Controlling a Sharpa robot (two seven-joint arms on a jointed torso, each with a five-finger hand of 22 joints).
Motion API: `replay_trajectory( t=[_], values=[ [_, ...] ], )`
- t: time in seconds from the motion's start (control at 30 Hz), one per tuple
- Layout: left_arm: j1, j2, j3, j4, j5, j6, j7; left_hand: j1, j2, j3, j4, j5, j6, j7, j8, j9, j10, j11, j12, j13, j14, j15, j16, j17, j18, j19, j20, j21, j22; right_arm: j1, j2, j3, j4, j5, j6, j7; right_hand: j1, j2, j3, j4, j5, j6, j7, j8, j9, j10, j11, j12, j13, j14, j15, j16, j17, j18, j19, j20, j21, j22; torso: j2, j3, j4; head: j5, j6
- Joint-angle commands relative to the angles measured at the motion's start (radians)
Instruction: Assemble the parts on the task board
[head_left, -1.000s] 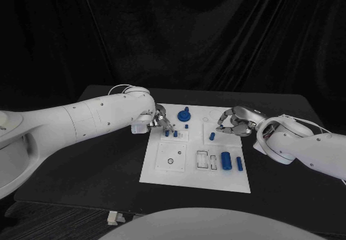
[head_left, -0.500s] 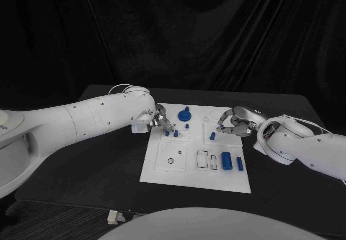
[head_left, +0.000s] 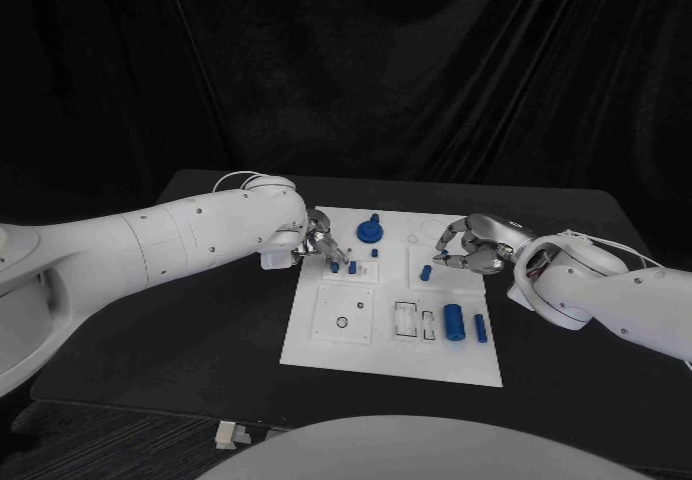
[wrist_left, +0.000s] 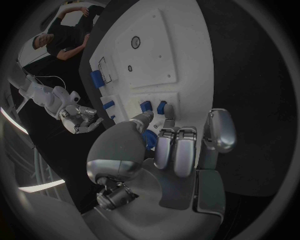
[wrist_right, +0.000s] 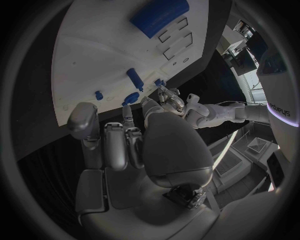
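The white task board (head_left: 325, 340) lies mid-table. My left hand (head_left: 313, 245) hovers at its far left corner, fingers curled down just beside two upright blue pegs (head_left: 342, 267). In the left wrist view those pegs (wrist_left: 154, 106) stand just past the fingertips (wrist_left: 167, 112). A blue piece (wrist_left: 150, 139) shows between thumb and fingers; whether it is held is unclear. My right hand (head_left: 470, 245) hangs over the board's far right edge, fingers curled in with a small blue piece visible between the fingertips. A blue round part with a knob (head_left: 369, 232) stands between the hands, and one blue peg (head_left: 427, 271) stands near the right hand.
A small blue peg (head_left: 374, 253) stands below the round part. A thick blue cylinder (head_left: 453, 322) and a thinner one (head_left: 480, 327) lie at the board's right side next to rectangular slots (head_left: 414, 320). Black table (head_left: 188, 340) surrounds the board.
My left hand has stayed in place, close to the two pegs. The right hand has barely moved.
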Motion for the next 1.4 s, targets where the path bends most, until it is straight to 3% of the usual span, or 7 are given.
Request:
replay_trajectory(
  t=[0.03,0.53,0.77,0.83,0.97,1.07,1.4],
  values=[
    [-0.010,-0.008,-0.006,0.004,-0.001,-0.070,0.041,-0.013,0.002,-0.038,0.031,-0.014,-0.023,0.001,0.027,0.036,0.077,0.000,0.005,0.241,0.084,0.006,0.002,0.240,0.013,0.008,0.002,0.010,0.155,-0.003,-0.002,0.001,0.002,-0.002,0.005,-0.017,0.010,-0.002,0.006,0.000,0.004,0.003,0.002,-0.006,-0.001,0.056,0.007,-0.005,0.217,0.053,0.008,-0.006,0.139,-0.005,-0.006,-0.002,-0.005,0.124,0.000,-0.0004,-0.0003,0.000,0.000],
    [-0.004,-0.087,-0.005,0.048,-0.001,-0.432,0.400,0.013,-0.012,-0.159,0.117,-0.084,-0.112,0.013,0.103,0.095,0.046,0.012,-0.014,0.217,0.058,0.016,-0.007,0.212,0.019,-0.022,0.009,-0.015,0.146,-0.001,-0.023,0.001,0.013,-0.002,-0.057,0.001,0.010,-0.001,0.006,0.000,0.006,0.002,0.002,-0.006,-0.002,0.055,0.007,-0.006,0.216,0.053,0.008,-0.006,0.138,-0.004,-0.006,-0.001,-0.006,0.124,-0.001,-0.0005,-0.0024,-0.007,0.000],
    [0.011,-0.123,-0.005,0.052,-0.077,-0.514,0.792,0.326,-0.021,-0.123,0.037,0.002,-0.302,0.059,0.053,-0.011,-0.528,0.060,-0.357,-0.108,-0.361,0.072,-0.146,-0.082,0.050,-0.337,0.041,-0.250,0.077,0.027,-0.049,0.001,0.042,-0.002,-0.103,0.012,0.010,-0.002,0.006,0.000,0.006,0.003,0.002,-0.006,-0.002,0.055,0.008,-0.006,0.216,0.053,0.008,-0.005,0.140,-0.004,-0.006,-0.001,-0.006,0.124,0.000,-0.0005,-0.0026,-0.013,0.000],
    [0.013,-0.122,-0.005,0.046,-0.181,-0.524,0.865,0.417,-0.027,-0.091,0.034,-0.046,-0.326,0.016,0.017,-0.143,-0.859,0.083,-0.655,-0.328,-0.789,0.096,-0.379,-0.390,0.061,-0.477,0.055,-0.370,0.047,0.034,-0.053,0.001,0.050,-0.002,-0.109,0.016,0.010,-0.002,0.006,0.000,0.006,0.003,0.002,-0.006,-0.002,0.055,0.008,-0.006,0.216,0.053,0.008,-0.005,0.140,-0.004,-0.006,-0.001,-0.006,0.124,0.000,-0.0003,-0.0018,-0.015,0.000],
    [0.012,-0.105,-0.006,0.028,-0.428,-0.565,0.930,0.478,-0.049,-0.068,0.030,-0.064,-0.384,-0.021,-0.077,-0.333,-1.000,0.005,-0.928,-0.529,-0.760,0.029,-0.476,-0.469,0.087,-0.479,0.046,-0.421,0.028,0.040,-0.055,0.001,0.057,-0.003,-0.111,0.024,0.009,-0.002,0.005,0.001,0.007,0.004,0.002,-0.006,-0.002,0.056,0.008,-0.006,0.217,0.054,0.008,-0.003,0.141,-0.005,-0.005,-0.001,-0.004,0.124,0.001,0.0013,0.0009,-0.017,0.000],
    [0.005,-0.083,-0.006,0.010,-0.557,-0.584,0.933,0.534,-0.059,-0.061,-0.020,-0.078,-0.259,-0.086,-0.141,-0.519,-1.010,-0.065,-1.105,-0.703,-0.624,-0.018,-0.516,-0.522,0.070,-0.301,0.036,-0.328,0.045,0.041,-0.049,0.001,0.055,-0.003,-0.099,0.026,0.009,-0.002,0.005,0.001,0.007,0.004,0.002,-0.006,-0.002,0.056,0.008,-0.006,0.217,0.054,0.008,-0.003,0.141,-0.005,-0.005,-0.001,-0.004,0.124,0.002,0.0013,0.0002,-0.016,0.000],
    [-0.017,-0.008,-0.005,-0.052,-0.680,-0.557,0.871,0.556,-0.054,-0.062,-0.107,-0.072,-0.180,-0.080,-0.166,-0.818,-0.859,-0.049,-1.259,-0.944,-0.387,-0.021,-0.448,-0.491,0.012,-0.002,0.012,-0.052,0.154,0.042,-0.041,0.001,0.054,-0.003,-0.080,0.033,0.009,-0.002,0.005,0.001,0.007,0.005,0.002,-0.005,-0.002,0.055,0.009,-0.006,0.216,0.054,0.008,-0.004,0.140,-0.004,-0.006,-0.001,-0.006,0.124,0.009,-0.0066,-0.0010,-0.016,0.000]
  ],
)
